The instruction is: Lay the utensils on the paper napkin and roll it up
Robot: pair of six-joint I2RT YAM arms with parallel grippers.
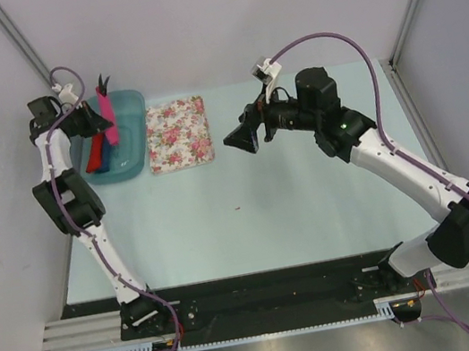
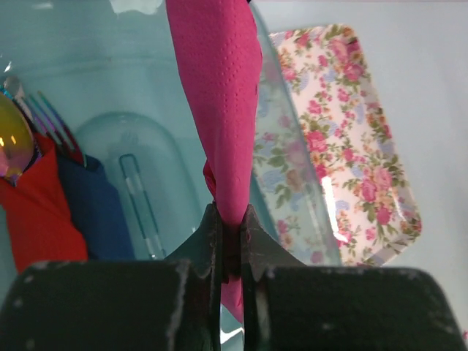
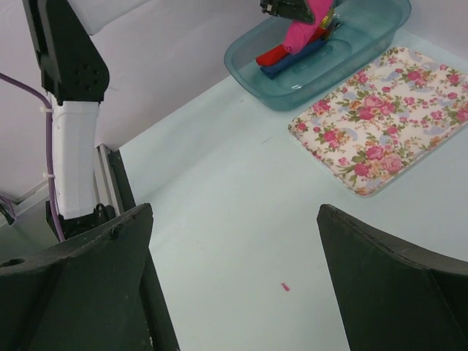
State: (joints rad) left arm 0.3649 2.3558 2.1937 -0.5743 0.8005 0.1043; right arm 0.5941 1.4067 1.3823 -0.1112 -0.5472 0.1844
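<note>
The paper napkin [image 1: 106,118] is a rolled magenta bundle, held up over the blue bin [image 1: 128,103]. My left gripper [image 2: 232,234] is shut on the roll's lower part [image 2: 219,95]. The dark tips of the utensils [image 1: 103,80] poke out of its upper end in the top view; the rest of them is hidden inside the roll. My right gripper [image 1: 233,139] hovers over the middle of the table, wide open [image 3: 234,285], holding nothing. From the right wrist, the pink roll [image 3: 303,33] shows far off above the bin [image 3: 351,44].
Inside the bin lie a red roll [image 2: 36,212] and a blue roll [image 2: 91,212], with iridescent fork tines [image 2: 55,128] sticking out. A floral cloth [image 1: 177,134] lies just right of the bin. A tiny pink scrap [image 3: 285,287] lies on the table below my right gripper.
</note>
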